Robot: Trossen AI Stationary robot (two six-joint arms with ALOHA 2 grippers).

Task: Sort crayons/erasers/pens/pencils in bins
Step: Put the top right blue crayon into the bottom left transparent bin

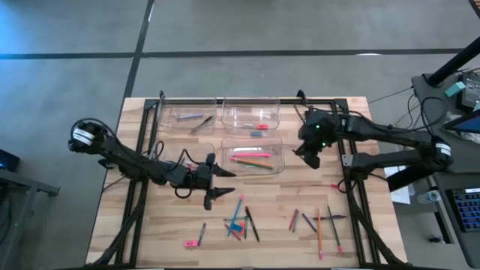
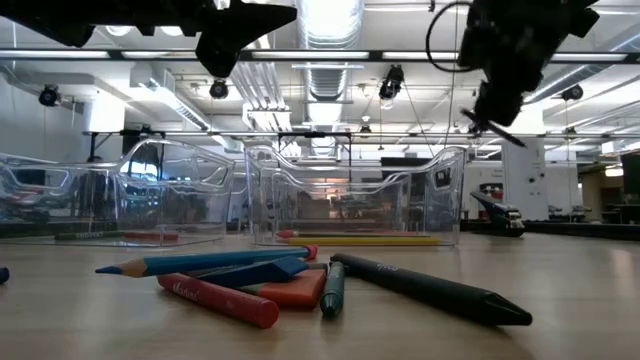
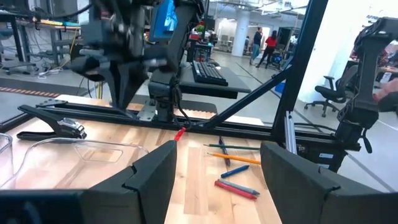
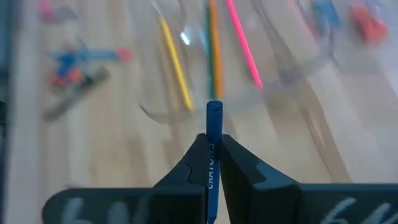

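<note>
- Closest to the low camera you have a loose heap on the wooden desk (image 1: 150, 225): a long blue pencil (image 2: 205, 262), a stubby red crayon (image 2: 218, 298), a flat orange eraser block (image 2: 298, 289) and a thick black crayon-like stick (image 2: 430, 289).
- Your right arm's fingers (image 4: 212, 155) are closed tight on a dark blue crayon (image 4: 213, 134), which sticks out lengthwise past the fingertips.
- From above, that right gripper (image 1: 310, 154) hangs just right of the near clear plastic bin (image 1: 251, 155), the one with the yellow, orange, green and pink pencils.
- The far-middle clear bin (image 1: 250, 115) holds small eraser blocks; the far-left clear bin (image 1: 190, 116) holds thin dark pens.
- The near-left clear bin, under your left arm, shows a red and a green crayon, so you likely need that tub.
- Your left arm's fingers (image 3: 217, 180) are partly open and empty, near the desk's middle, left of the pencil bin.
- More sticks (image 1: 319, 223) lie scattered at the near right.
</note>
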